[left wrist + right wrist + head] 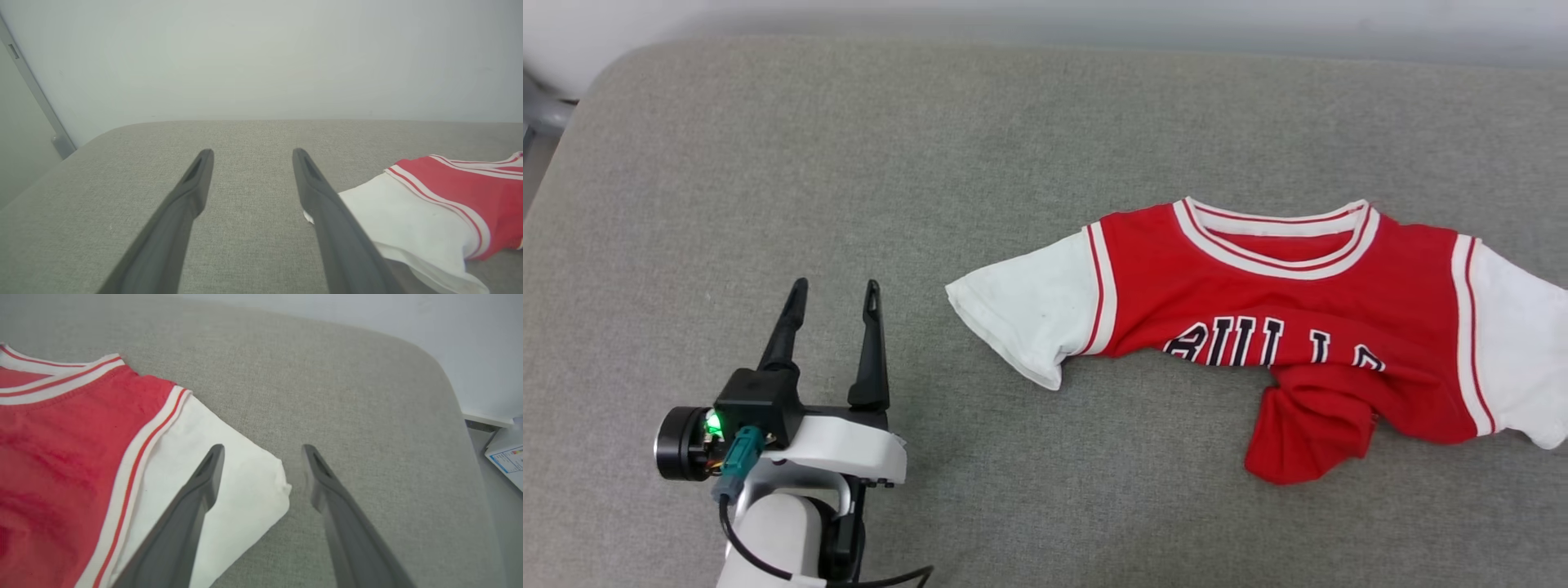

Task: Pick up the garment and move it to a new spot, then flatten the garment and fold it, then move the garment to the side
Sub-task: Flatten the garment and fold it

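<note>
The garment (1258, 302), a red jersey with white short sleeves and striped trim, lies chest-up on the grey cushion (931, 163) at the right, its lower part folded under and bunched below the black letters. My left gripper (836, 290) stands open to the left of the near white sleeve (392, 216), a short gap away, holding nothing. My right gripper (263, 451) hangs open above the other white sleeve (229, 473), one finger over the cloth and one over bare cushion.
The cushion's rounded far left corner (122, 130) meets a pale wall (261, 57). Past the cushion's right edge (453, 416) lies a white sheet with print (506, 457) on a lower surface.
</note>
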